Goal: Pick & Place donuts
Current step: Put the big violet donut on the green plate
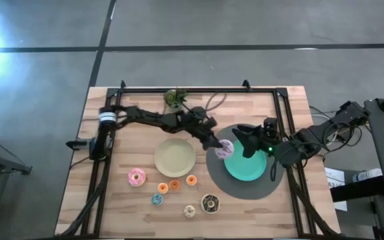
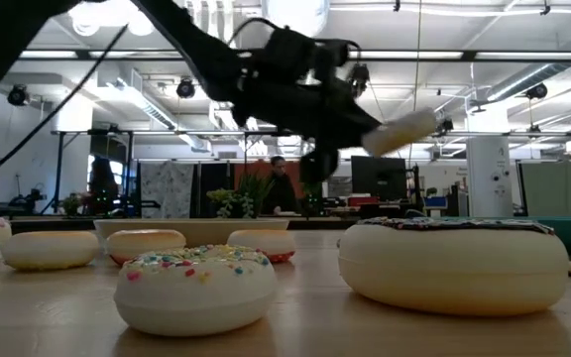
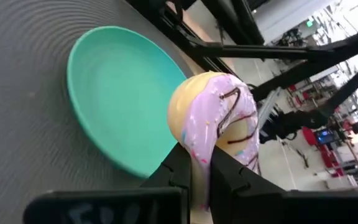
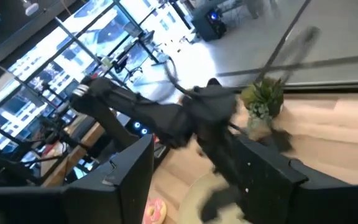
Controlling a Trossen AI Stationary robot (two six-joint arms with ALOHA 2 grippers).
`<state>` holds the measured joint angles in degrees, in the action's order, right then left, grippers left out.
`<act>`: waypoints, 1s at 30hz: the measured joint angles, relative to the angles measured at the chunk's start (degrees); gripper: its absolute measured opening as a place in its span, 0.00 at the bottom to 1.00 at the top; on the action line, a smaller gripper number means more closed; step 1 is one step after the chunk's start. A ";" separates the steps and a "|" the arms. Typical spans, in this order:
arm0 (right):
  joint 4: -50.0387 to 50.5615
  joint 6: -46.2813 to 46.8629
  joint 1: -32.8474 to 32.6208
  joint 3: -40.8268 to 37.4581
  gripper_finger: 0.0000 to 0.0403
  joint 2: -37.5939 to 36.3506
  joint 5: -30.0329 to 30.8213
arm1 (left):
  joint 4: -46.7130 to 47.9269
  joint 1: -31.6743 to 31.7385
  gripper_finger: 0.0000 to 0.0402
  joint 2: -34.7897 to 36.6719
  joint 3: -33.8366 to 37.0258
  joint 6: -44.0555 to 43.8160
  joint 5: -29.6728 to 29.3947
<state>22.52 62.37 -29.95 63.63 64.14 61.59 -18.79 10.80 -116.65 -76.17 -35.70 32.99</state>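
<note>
My left gripper [image 1: 217, 144] reaches from the table's left and is shut on a pink-frosted donut [image 3: 219, 118] with chocolate drizzle, held in the air at the left rim of the teal plate [image 1: 245, 167]. My right gripper [image 4: 197, 186] hangs open over that plate's far side [image 1: 251, 141], holding nothing. The teal plate lies on a round grey mat [image 1: 245, 190]. On the wood near the front lie a pink donut [image 1: 137, 177], three small orange ones [image 1: 175, 185], a blue one [image 1: 157, 199], a cream one [image 1: 189, 211] and a chocolate one [image 1: 210, 203]. My left gripper pinches the donut's ring [image 3: 202, 155] between its two fingers at the part nearest the wrist, one finger [image 3: 173, 165] on the cream underside, the other on the frosted side. The fingers come from the table's left, slanting slightly down. The donut [image 2: 409, 129] is nearly flat, lifted clear.
A beige plate [image 1: 175, 158] lies left of the mat. A small potted plant [image 1: 175, 98] stands at the far edge. A black frame [image 1: 282, 113] runs along the table's sides. Bare wood shows at the near right.
</note>
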 joint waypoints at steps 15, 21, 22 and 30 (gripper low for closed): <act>1.14 -0.70 -0.17 0.77 0.52 0.00 0.06 | 22.17 -2.09 0.16 -18.59 -28.30 5.29 -7.40; 1.32 -1.01 -0.17 0.77 0.52 0.00 -0.42 | 30.12 -2.04 0.24 -21.43 -31.98 4.96 -7.43; 1.32 -1.21 -0.18 0.77 0.52 0.00 -0.50 | 30.92 -2.03 0.25 -21.33 -32.12 5.29 -7.53; 4.16 -0.63 -0.20 0.74 0.52 -0.63 -0.72 | 32.58 -2.21 0.29 -18.17 -31.48 7.96 -10.32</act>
<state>26.68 61.74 -30.15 64.38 63.51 60.87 13.80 8.59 -134.83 -107.66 -27.75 22.66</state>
